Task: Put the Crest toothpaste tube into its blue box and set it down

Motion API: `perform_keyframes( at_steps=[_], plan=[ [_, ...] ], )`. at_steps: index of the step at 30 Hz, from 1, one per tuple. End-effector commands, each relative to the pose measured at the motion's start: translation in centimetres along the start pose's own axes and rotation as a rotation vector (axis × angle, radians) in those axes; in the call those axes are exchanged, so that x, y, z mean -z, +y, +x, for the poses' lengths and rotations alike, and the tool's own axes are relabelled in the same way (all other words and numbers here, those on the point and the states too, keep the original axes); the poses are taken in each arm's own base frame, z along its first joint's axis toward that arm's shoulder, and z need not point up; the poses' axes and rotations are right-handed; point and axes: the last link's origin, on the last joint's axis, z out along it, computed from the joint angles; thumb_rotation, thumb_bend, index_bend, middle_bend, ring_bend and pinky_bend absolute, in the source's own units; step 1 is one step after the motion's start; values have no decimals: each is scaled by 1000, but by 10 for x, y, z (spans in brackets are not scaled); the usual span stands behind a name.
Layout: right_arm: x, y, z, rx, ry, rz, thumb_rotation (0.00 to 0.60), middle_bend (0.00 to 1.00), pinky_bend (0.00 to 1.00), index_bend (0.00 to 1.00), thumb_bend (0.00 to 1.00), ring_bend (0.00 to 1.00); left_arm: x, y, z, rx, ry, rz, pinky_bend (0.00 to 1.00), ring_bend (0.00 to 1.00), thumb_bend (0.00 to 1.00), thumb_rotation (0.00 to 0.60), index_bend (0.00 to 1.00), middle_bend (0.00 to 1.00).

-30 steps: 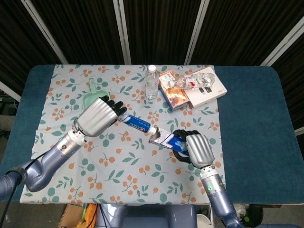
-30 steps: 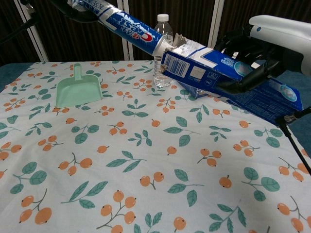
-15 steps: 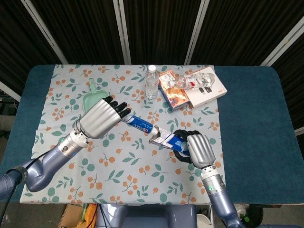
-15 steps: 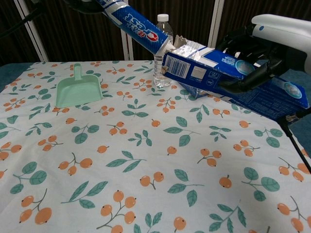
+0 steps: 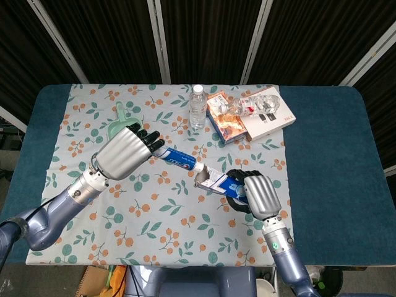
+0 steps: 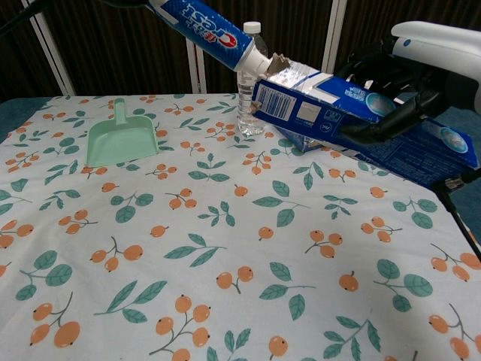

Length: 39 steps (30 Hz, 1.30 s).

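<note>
1. Above the floral tablecloth (image 5: 154, 216), near the middle of the table, the robot's left hand (image 5: 127, 151) is gripping the tail end of a blue, white and red Crest toothpaste tube (image 5: 178, 161), its dark fingers (image 5: 148, 139) curled around it.
2. Further right, the right hand (image 5: 253, 193) is holding a long blue cardboard toothpaste box (image 6: 342, 101) in the air, fingers wrapped around its body, with the torn open flaps (image 6: 282, 69) facing the tube.
3. Compared with half a second ago, the tube is sitting slightly higher and further back in the chest view: its white cap end (image 6: 259, 64) is now just above and beside the box mouth, where earlier it was pressing lower against the opening.
4. Both hands are keeping their grip; the box is barely shifting between pictures.
5. By my judgement, the tube is not yet inside the box. The cap is only reaching the flaps, so insertion is being re-aimed rather than progressing.
6. Whether the cap is touching the flap edge cannot be told for certain.
7. Behind the two hands, a clear plastic water bottle (image 5: 197, 107) is standing upright, a mint-green plastic scoop (image 5: 117, 126) is lying on the cloth at left, and flat printed cartons (image 5: 257, 114) are lying at the far edge, all well apart from the action.
</note>
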Motion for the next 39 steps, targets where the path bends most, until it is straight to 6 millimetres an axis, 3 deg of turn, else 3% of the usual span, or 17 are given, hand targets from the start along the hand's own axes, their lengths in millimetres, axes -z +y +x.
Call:
perform_keyframes(
  at_steps=[1,27,39],
  plan=[
    [0,0,0,-1,0,0,600,490,365,406,336,452,1,1,-1,9,0,0,717,702,549,600,696,755],
    [-1,3,6,-56,0,-17,600,490,365,406,350,452,7,2,-12,148,42,12,717,700,549,600,688,747],
    [2,0,14,-120,9,-23,600,490,365,406,349,452,-7,22,-19,172,42,-28,713,688,543,600,668,724]
  ],
)
